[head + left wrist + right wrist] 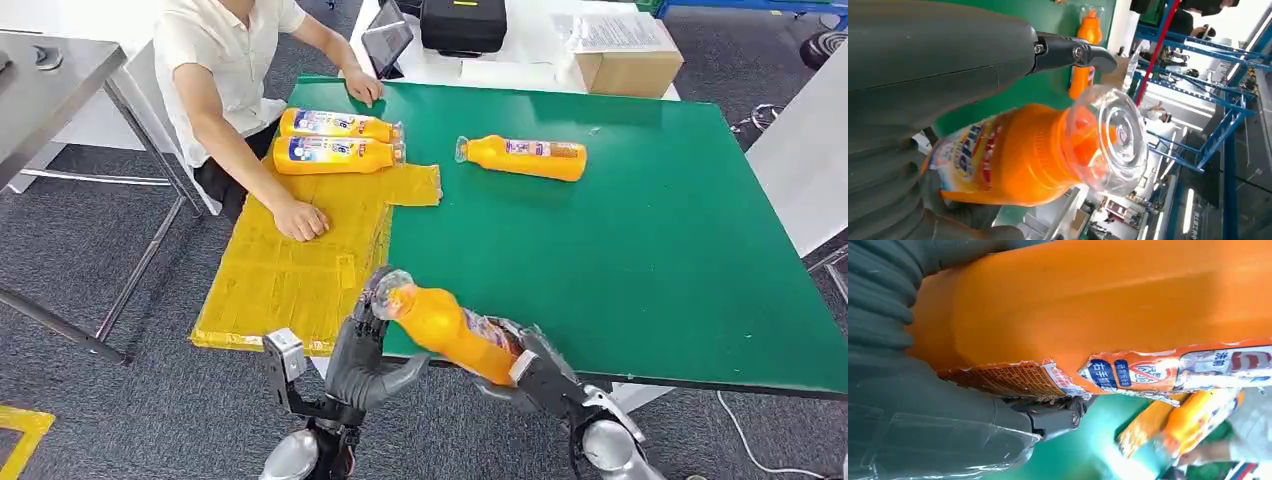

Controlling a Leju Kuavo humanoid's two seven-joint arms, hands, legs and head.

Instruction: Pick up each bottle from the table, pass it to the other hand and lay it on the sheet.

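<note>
1. Fingers of the right hand (530, 365) are clamping around the base end of an orange bottle (450, 330), which is being carried just above the near edge of the green table (650, 250); in the right wrist view the bottle's lower body (1098, 305) is lying against the grey palm, with its torn label (1128, 372) facing the camera.
2. Fingers of the left hand (370, 350) are spread open beside the neck end of the same bottle, just below its clear cap (388, 290); in the left wrist view the thick thumb and one dark finger (1073, 52) are sitting on either side of the bottle's shoulder (1018, 155), though whether they are pressing on it cannot be told.
3. Both forearms are rising from the bottom of the head view and meeting at the bottle, left hand by the sheet's corner, right hand further right.
4. Bottle's long axis is running diagonally, cap pointing up and left toward the yellow sheet (290, 270), base pointing down and right.
5. Two more orange bottles (335, 140) are lying side by side at the far end of the sheet, caps pointing right.
6. One more orange bottle (525, 157) is lying on the bare green table, cap pointing left.
7. Seated person's hand (300, 218) is resting on the sheet.
</note>
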